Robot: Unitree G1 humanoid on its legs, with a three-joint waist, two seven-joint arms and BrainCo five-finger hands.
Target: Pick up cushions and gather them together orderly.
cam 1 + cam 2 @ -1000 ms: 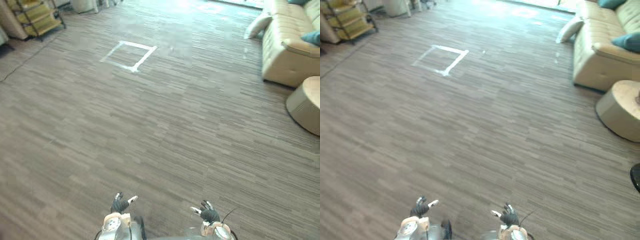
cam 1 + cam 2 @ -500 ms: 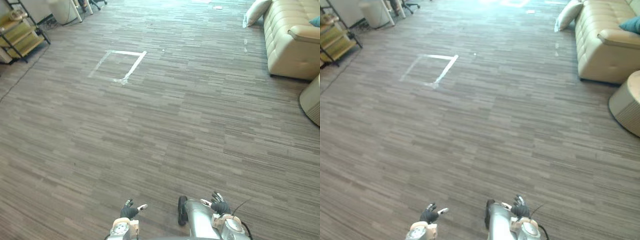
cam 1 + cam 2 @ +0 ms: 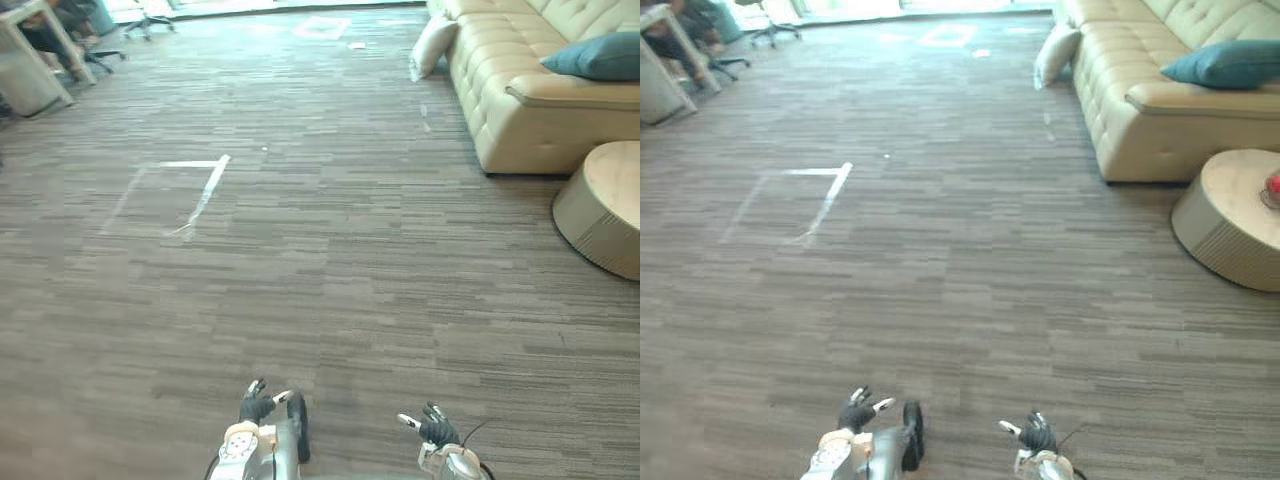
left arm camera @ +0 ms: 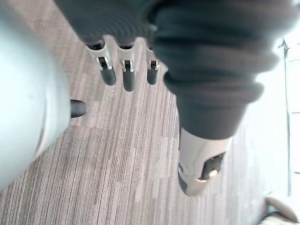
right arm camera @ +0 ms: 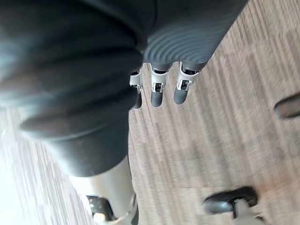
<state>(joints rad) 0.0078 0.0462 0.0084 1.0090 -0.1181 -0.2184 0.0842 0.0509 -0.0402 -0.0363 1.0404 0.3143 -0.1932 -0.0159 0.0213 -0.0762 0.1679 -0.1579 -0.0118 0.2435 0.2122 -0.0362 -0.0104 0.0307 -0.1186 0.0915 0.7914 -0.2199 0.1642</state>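
A teal cushion point(image 3: 598, 55) lies on the seat of the beige sofa point(image 3: 520, 110) at the far right. A cream cushion point(image 3: 432, 45) leans on the floor against the sofa's front side. My left hand point(image 3: 258, 405) and right hand point(image 3: 435, 430) hang low at the near edge of the eye views, far from both cushions. In the left wrist view the left fingers point(image 4: 126, 75) are straight over bare floor. The right fingers point(image 5: 159, 91) are straight too, with nothing in them.
A round beige ottoman point(image 3: 1230, 215) stands in front of the sofa at the right, with something red point(image 3: 1272, 187) on it. A white tape square point(image 3: 165, 195) marks the floor at the left. A white desk point(image 3: 30, 40) and an office chair point(image 3: 140, 15) stand far left.
The camera has swung to the right, so the sofa, both cushions and the ottoman show more fully and the tape square has slid left. Both hands stay low and empty.
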